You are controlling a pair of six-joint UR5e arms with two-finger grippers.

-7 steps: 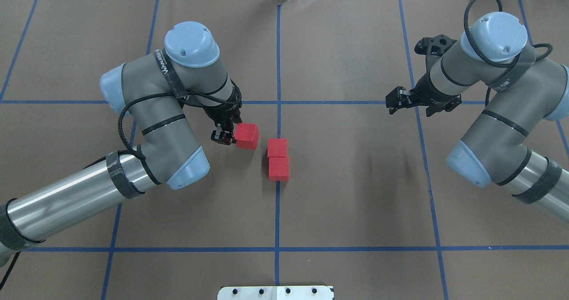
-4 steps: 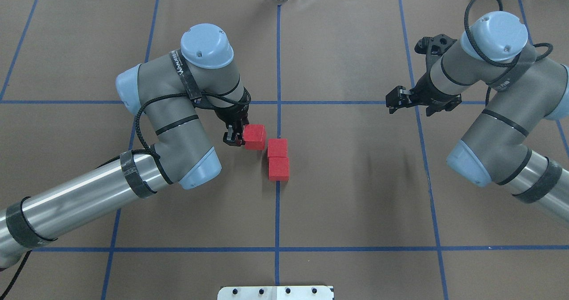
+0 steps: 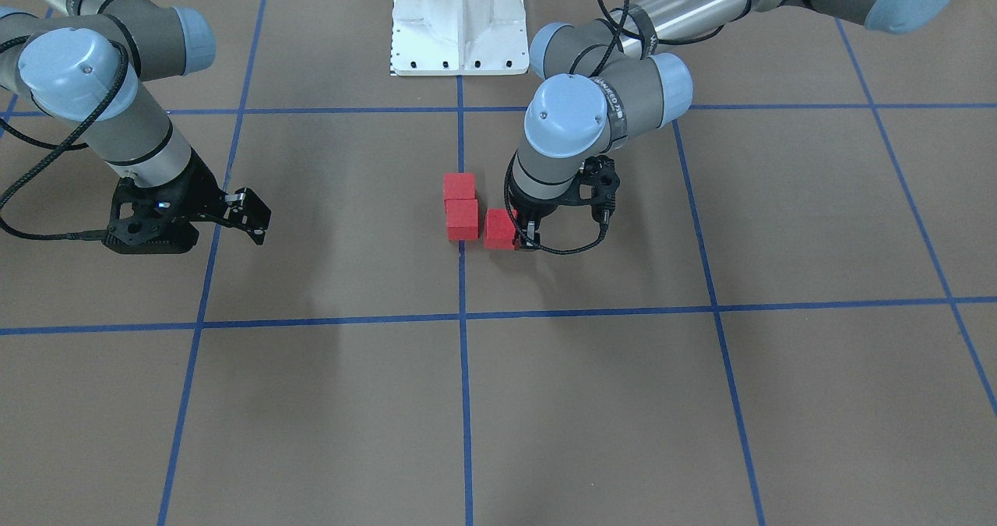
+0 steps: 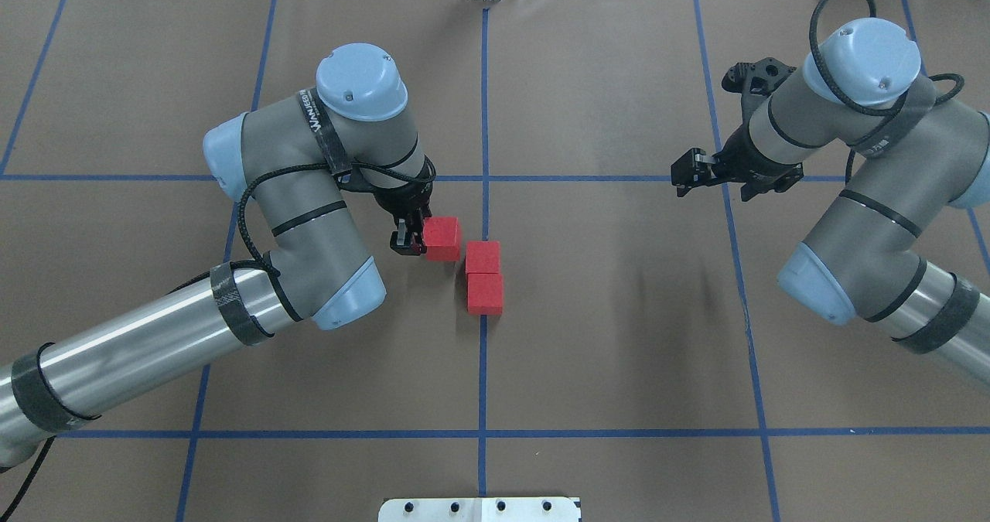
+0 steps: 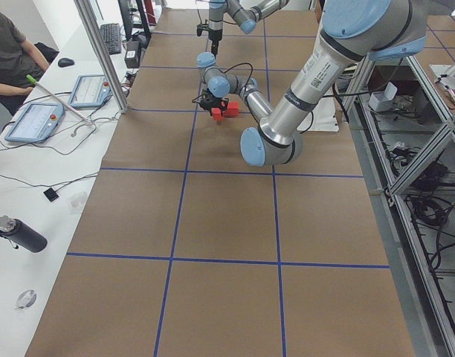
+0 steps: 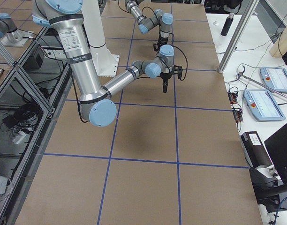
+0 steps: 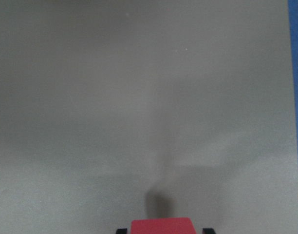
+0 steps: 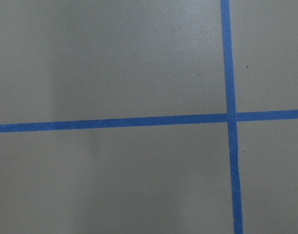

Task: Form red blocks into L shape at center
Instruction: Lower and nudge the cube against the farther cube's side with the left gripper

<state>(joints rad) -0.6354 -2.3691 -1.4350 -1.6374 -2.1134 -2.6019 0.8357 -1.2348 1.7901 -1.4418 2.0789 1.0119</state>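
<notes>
Two red blocks lie touching in a row on the central blue line at the center of the brown gridded surface; they also show in the front view. My left gripper is shut on the third red block, low and just left of the far block of the pair, with a small gap. In the left wrist view the block sits between the black fingers. My right gripper is open and empty, hovering far to the right.
The white robot base plate sits at the near table edge. In the exterior left view a seated operator, tablets and a dark bottle are on the white bench beyond the far edge.
My left gripper has carried the red block right and down toward the pair, then nearly stopped. The right arm has not moved.
</notes>
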